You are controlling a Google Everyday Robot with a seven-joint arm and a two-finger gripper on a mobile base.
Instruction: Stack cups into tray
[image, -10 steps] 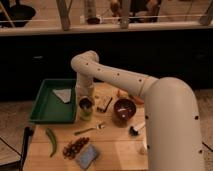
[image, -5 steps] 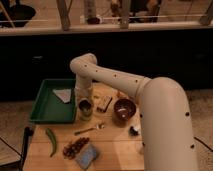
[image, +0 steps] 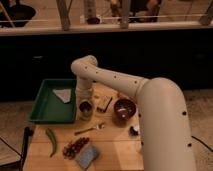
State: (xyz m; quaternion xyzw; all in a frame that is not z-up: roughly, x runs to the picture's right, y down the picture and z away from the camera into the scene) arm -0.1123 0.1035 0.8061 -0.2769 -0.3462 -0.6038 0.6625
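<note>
The green tray (image: 46, 109) lies at the table's left and holds a pale flat piece (image: 63, 94). A small round cup (image: 85, 110) with a dark inside stands on the table just right of the tray's right rim. My gripper (image: 85, 102) hangs straight down over this cup, right at its rim. The white arm reaches to it from the right foreground. I cannot make out a second cup.
A dark maroon bowl (image: 124, 108) stands right of the cup, with a brown box (image: 104, 103) between them. A fork (image: 90, 129), a green pepper (image: 51, 141), red grapes (image: 76, 146) and a blue sponge (image: 87, 156) lie nearer the front. A dark counter runs behind.
The gripper stays over the cup beside the tray, perhaps slightly lower. The arm's large near link has shifted a little to the left.
</note>
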